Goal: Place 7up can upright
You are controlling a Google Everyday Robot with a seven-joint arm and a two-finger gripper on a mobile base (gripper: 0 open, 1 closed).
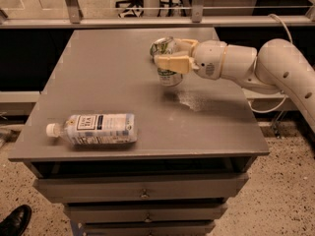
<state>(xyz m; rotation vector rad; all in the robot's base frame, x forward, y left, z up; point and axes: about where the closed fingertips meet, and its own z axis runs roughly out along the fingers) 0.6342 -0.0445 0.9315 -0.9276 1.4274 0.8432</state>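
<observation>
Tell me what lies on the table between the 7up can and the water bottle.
Only bare tabletop, in the camera view. The gripper clasps the 7up can.

Table point(98, 73) bears bottle point(96, 129); claw point(165, 54) above grips 7up can point(170, 77).

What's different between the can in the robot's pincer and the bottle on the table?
The 7up can is held nearly upright by the pincer, at the far side of the table; the bottle lies on its side near the front-left edge, untouched. The can is short, silvery-green metal; the bottle is longer, clear plastic with a white cap. Both are drink containers.
</observation>
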